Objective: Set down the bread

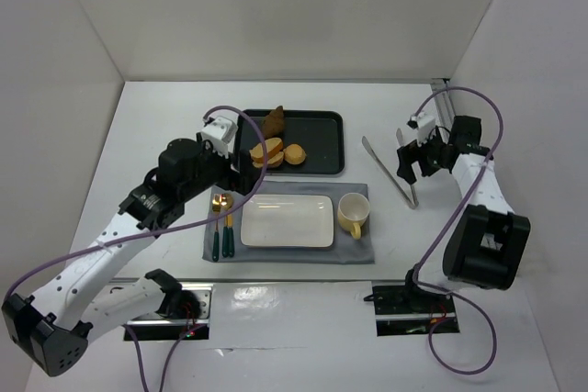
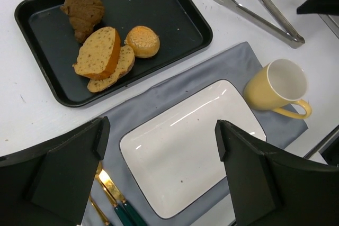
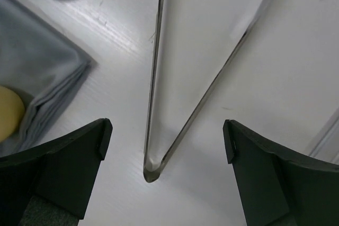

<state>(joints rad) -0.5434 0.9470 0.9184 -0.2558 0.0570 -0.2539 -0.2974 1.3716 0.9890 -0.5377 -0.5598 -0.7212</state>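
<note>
A black tray (image 1: 322,144) (image 2: 159,9) holds a brown croissant (image 1: 274,120) (image 2: 83,6), two bread slices (image 1: 266,153) (image 2: 100,54) and a round bun (image 1: 294,154) (image 2: 143,41). An empty white rectangular plate (image 1: 287,221) (image 2: 190,141) lies on a grey mat (image 1: 354,250) (image 2: 175,86). My left gripper (image 1: 246,181) (image 2: 161,130) is open and empty, above the plate's far left part near the tray's front edge. My right gripper (image 1: 413,164) (image 3: 167,130) is open and empty, straddling the hinge end of metal tongs (image 1: 390,172) (image 3: 159,78) from above.
A yellow mug (image 1: 353,214) (image 2: 278,88) stands on the mat right of the plate. Green-handled gold cutlery (image 1: 220,231) (image 2: 114,199) lies left of the plate. The tongs (image 2: 259,9) lie on the white table right of the tray. White walls enclose the table.
</note>
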